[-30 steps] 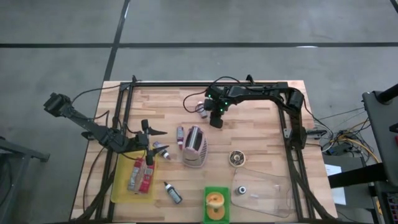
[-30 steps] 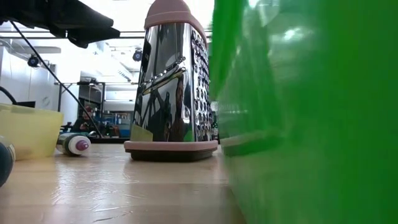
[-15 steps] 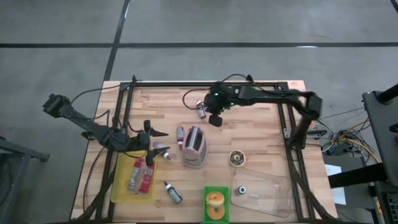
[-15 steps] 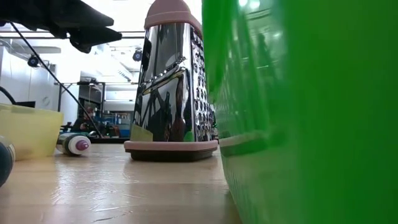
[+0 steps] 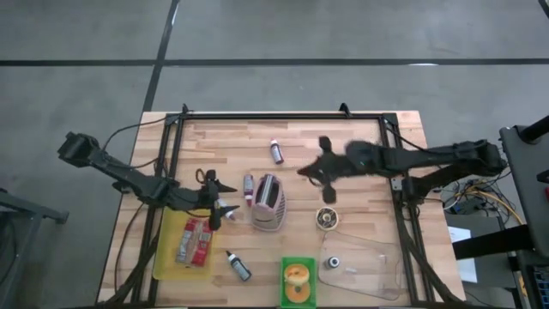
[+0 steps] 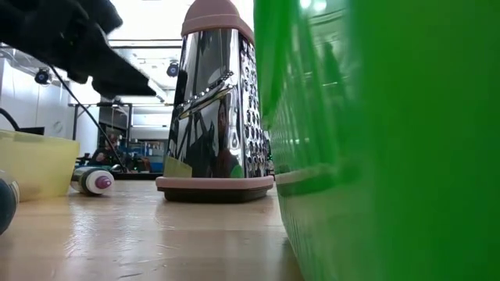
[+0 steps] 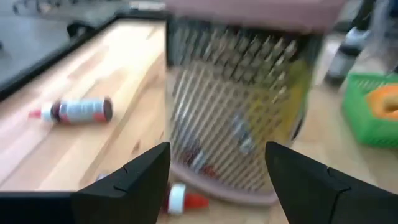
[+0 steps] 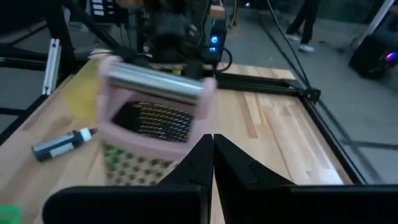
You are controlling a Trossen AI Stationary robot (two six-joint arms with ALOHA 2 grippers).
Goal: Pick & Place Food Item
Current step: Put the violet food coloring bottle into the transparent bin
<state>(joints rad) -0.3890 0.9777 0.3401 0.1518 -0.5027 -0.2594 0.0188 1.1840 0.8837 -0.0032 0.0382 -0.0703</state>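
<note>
Food item first: the task doesn't say which one. Two candidates are visible:
- red packets [image 5: 196,241], lying flat in the yellow tray [image 5: 168,257] on the left side of the worktop [image 5: 360,129]
- bagel-like ring [image 5: 298,276], in the green basket [image 5: 286,296] at the near edge, about mid-width

Left pincer [image 5: 214,199] hovers over the tray's far corner, between the tray and the grater [image 5: 268,202]. Fingers are apart with nothing between them. The left wrist view looks straight at the grater, with a small bottle [image 7: 78,111] lying off to one side.

Right pincer [image 5: 310,173] is in the air on the other side of the grater, fingers together and empty. It's too blurred to place more exactly.

Key relation, my read: the packets are the likelier target. They sit just past the left pincer toward the near edge, almost under it, while the right arm is well apart with the grater in between. So this is the left arm's job.

The packets' long axis runs far edge to near edge. In the high view the left fingers look spread along that same line. The wrist probably needs a turn so the fingers close across the short side, then a drop into the tray.

If the ring is the target, it's closer to even between the arms. The basket wall would then be in the way of any approach from the side.
</note>
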